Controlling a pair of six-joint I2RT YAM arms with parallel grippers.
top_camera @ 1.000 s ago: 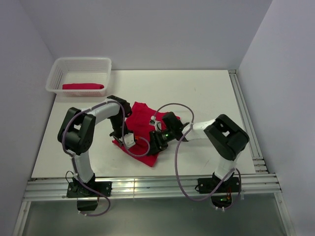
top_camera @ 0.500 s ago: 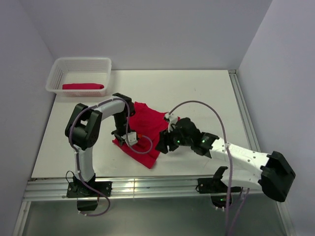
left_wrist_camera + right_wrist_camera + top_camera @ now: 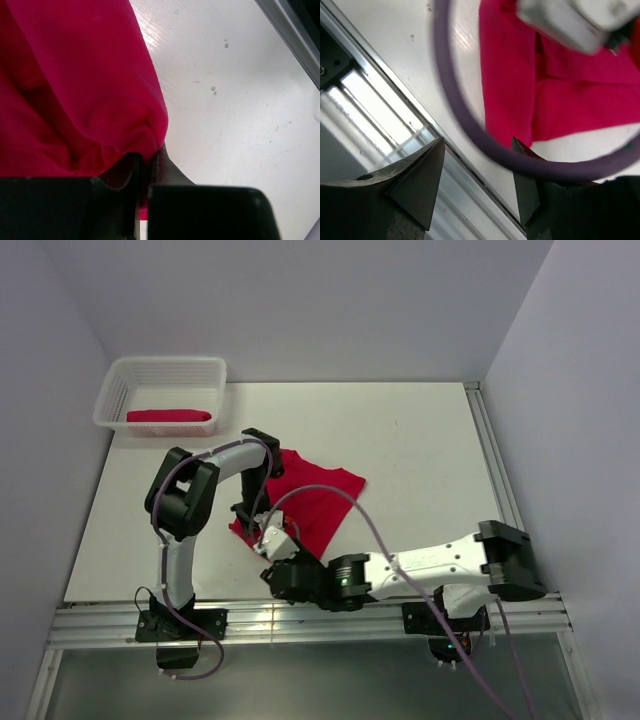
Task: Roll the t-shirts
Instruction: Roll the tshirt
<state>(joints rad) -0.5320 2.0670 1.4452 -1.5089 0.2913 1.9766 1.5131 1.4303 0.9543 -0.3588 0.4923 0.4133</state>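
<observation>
One crimson t-shirt [image 3: 312, 496] lies crumpled on the white table in front of the arms. My left gripper [image 3: 256, 528] is shut on its near-left edge; in the left wrist view the red cloth [image 3: 75, 100] bunches down between the closed fingers of the left gripper [image 3: 147, 161]. My right gripper [image 3: 274, 577] hangs low at the table's near edge, just in front of the t-shirt. In its own view the right gripper [image 3: 477, 150] is open with nothing between its fingers, and the t-shirt [image 3: 510, 100] lies beyond them. A second t-shirt [image 3: 168, 416], rolled, lies in the basket.
The white lattice basket [image 3: 160, 365] stands at the back left corner. A metal rail [image 3: 330, 618] runs along the near table edge, right under the right gripper. A purple cable [image 3: 465, 110] loops across the right wrist view. Side walls bound the table.
The right arm has left the shirt's right side and swung down and left to the near table edge, stretched out low. The shirt lies much as before. The left gripper keeps its hold.
</observation>
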